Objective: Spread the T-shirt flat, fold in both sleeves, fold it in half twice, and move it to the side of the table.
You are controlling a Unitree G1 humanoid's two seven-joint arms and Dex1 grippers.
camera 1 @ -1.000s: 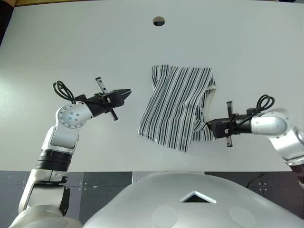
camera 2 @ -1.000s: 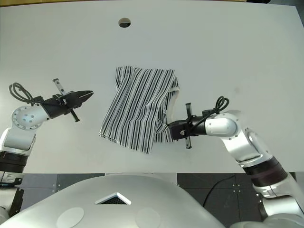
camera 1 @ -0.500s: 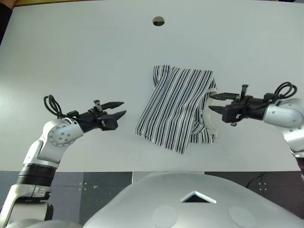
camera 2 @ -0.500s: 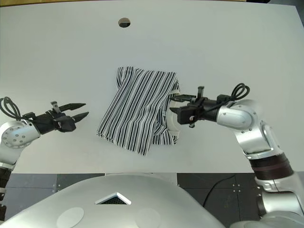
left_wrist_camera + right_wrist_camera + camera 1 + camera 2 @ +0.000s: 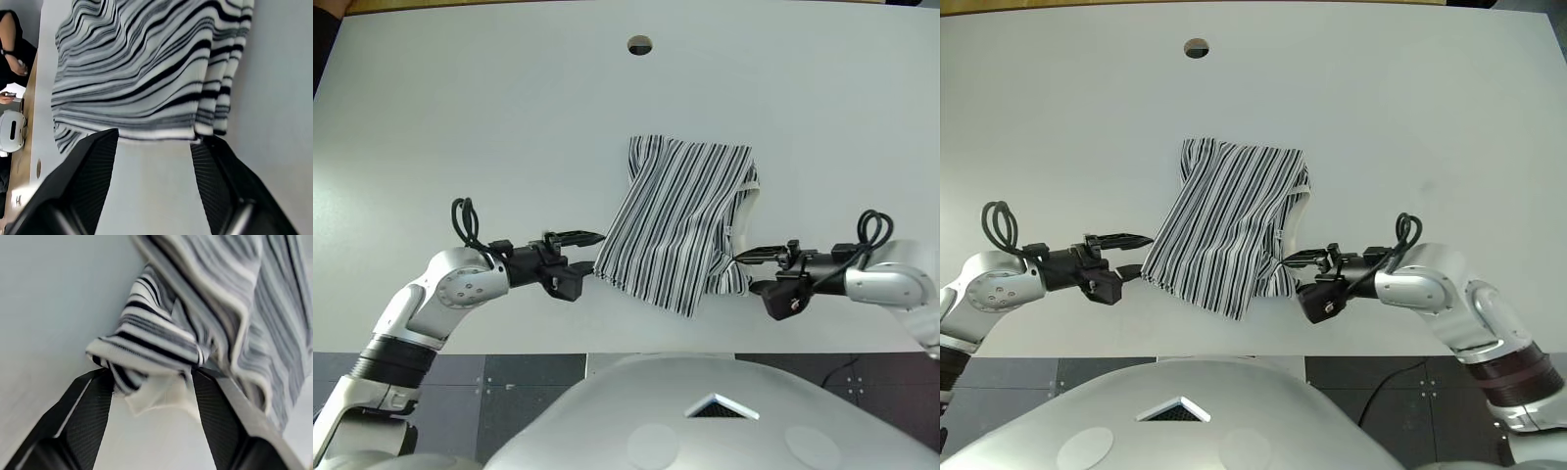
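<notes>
Left eye view: we see the striped T-shirt lying rumpled and partly doubled over near the middle of the counter, toward its near edge. Half a second ago both pincers hung back. Now the left pincer and right pincer sit low, jaws apart, at the shirt's near corners. We judge they are ready to grip and spread it.
</notes>
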